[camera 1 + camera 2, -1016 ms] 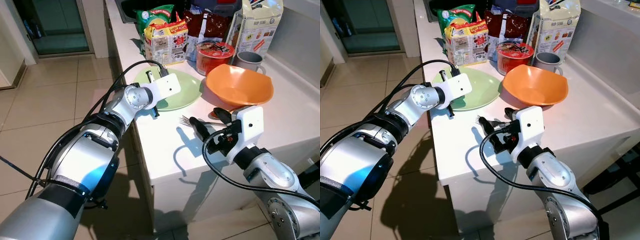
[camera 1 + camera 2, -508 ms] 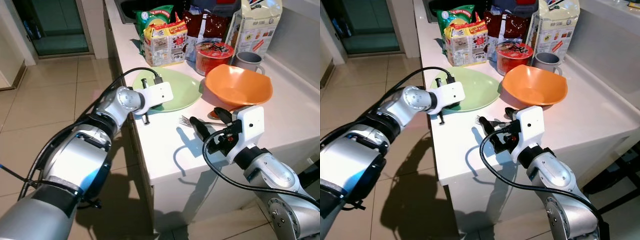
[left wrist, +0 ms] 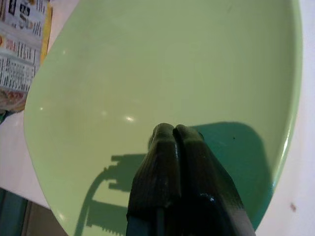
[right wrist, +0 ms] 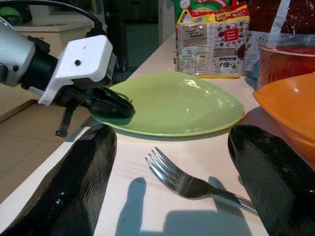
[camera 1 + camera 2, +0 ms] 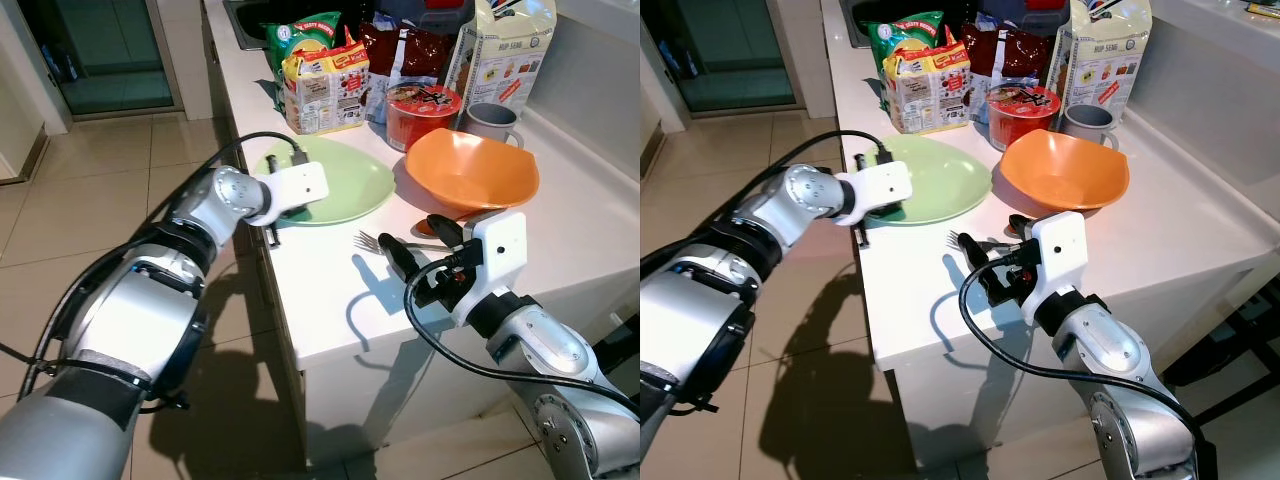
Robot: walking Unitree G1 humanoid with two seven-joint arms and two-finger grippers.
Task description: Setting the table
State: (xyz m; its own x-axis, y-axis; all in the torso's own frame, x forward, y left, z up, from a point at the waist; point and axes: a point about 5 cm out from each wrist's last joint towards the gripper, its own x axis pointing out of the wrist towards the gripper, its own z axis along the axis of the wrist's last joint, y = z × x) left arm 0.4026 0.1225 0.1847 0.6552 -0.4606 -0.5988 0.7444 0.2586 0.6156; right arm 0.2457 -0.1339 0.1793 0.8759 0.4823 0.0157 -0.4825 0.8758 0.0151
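Observation:
A pale green plate [image 5: 350, 180] lies on the white counter [image 5: 330, 300], with an orange bowl [image 5: 470, 175] just to its right. My left gripper [image 3: 172, 130] is shut with nothing between its fingers and rests over the plate's left rim, close to the counter's edge [image 4: 123, 109]. A silver fork [image 4: 184, 184] lies on the counter in front of the plate and bowl, tines toward the left. My right gripper [image 5: 420, 243] stands open, one finger [image 4: 83, 182] on each side of the fork, not touching it.
Behind the plate stand noodle packs [image 5: 325, 85], a red cup of noodles [image 5: 423, 108], a grey mug [image 5: 492, 118] and a tall white bag [image 5: 500, 50]. The counter drops off on the left to a tiled floor [image 5: 90, 200]. Bare counter lies right of the bowl.
My left gripper has drawn back to the plate's left rim. The plate, fork and right gripper have stayed put; the camera shifted slightly.

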